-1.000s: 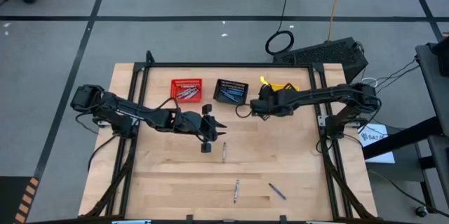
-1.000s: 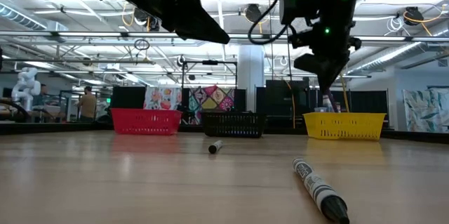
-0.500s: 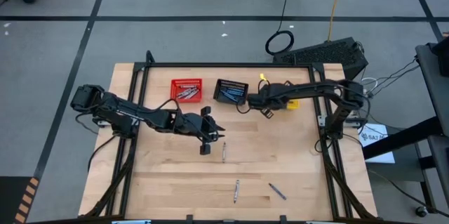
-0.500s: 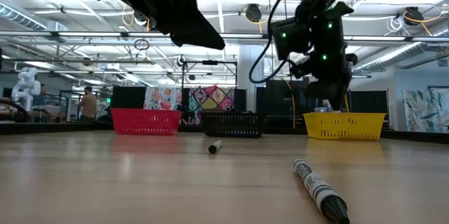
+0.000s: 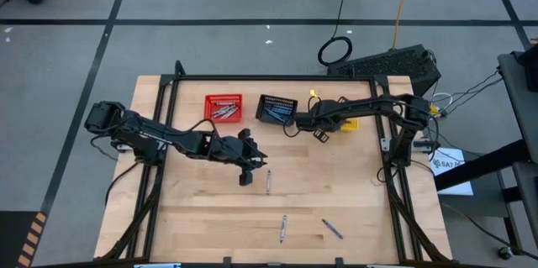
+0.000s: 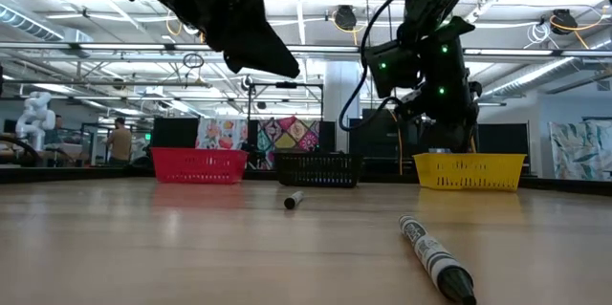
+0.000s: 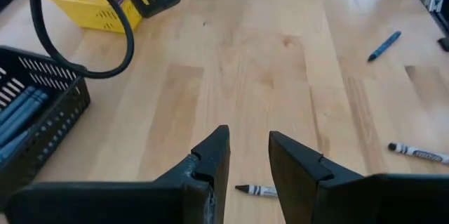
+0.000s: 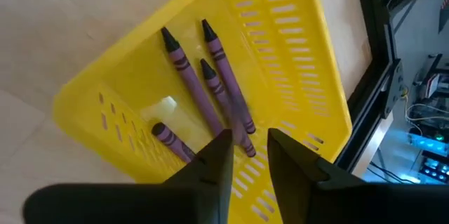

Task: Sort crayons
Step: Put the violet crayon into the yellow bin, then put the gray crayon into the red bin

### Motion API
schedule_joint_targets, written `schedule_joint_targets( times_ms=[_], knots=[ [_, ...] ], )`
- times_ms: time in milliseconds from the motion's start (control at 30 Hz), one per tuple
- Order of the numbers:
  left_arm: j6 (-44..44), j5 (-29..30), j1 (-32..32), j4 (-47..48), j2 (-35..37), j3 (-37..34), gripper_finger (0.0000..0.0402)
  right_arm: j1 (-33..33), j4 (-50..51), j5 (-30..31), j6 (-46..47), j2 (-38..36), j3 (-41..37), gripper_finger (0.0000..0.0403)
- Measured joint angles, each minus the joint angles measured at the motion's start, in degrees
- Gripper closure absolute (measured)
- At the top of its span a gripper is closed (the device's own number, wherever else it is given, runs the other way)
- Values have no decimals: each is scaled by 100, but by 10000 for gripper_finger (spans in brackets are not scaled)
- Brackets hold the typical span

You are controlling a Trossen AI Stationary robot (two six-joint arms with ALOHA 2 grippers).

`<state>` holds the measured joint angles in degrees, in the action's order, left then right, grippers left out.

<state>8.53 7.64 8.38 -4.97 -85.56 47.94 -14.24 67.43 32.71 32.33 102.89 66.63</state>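
My right gripper (image 8: 250, 147) hangs open just above the yellow basket (image 8: 295, 34), its fingers pointing down into it. Several purple crayons (image 8: 186, 73) lie on the basket's floor. My left gripper (image 7: 249, 147) is open over the middle of the table (image 5: 210, 218), above a grey crayon (image 7: 256, 190) that lies flat on the wood. Another grey crayon (image 5: 283, 228) and a blue crayon (image 5: 333, 229) lie near the front edge. In the high view the right gripper (image 5: 324, 123) covers part of the yellow basket (image 5: 349, 123).
A red basket (image 5: 224, 107) and a black basket (image 5: 276, 109), each with crayons in it, stand in a row with the yellow one along the far side. A black frame (image 5: 252, 77) borders the table. Bare wood lies between the baskets and the loose crayons.
My right gripper has sunk toward the yellow basket and tipped as it went; it now hangs low over the basket. My left gripper has stayed over the grey crayon and rolled a little in place.
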Motion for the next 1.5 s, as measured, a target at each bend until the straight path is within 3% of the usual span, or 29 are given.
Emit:
schedule_joint_targets(
  times_ms=[333,600,1133,1500],
  knots=[
    [586,-330,201,188,-1,0,297,11,494,4,339,-24,29,294],
    [-1170,-446,603,421,-2,0,297,31,1275,14,736,-26,365,291],
    [-4961,-439,416,808,-48,0,297,606,2178,12,747,-26,1895,291],
    [-5982,-605,236,220,-1141,126,297,610,2203,42,588,-26,2269,291]
  ],
)
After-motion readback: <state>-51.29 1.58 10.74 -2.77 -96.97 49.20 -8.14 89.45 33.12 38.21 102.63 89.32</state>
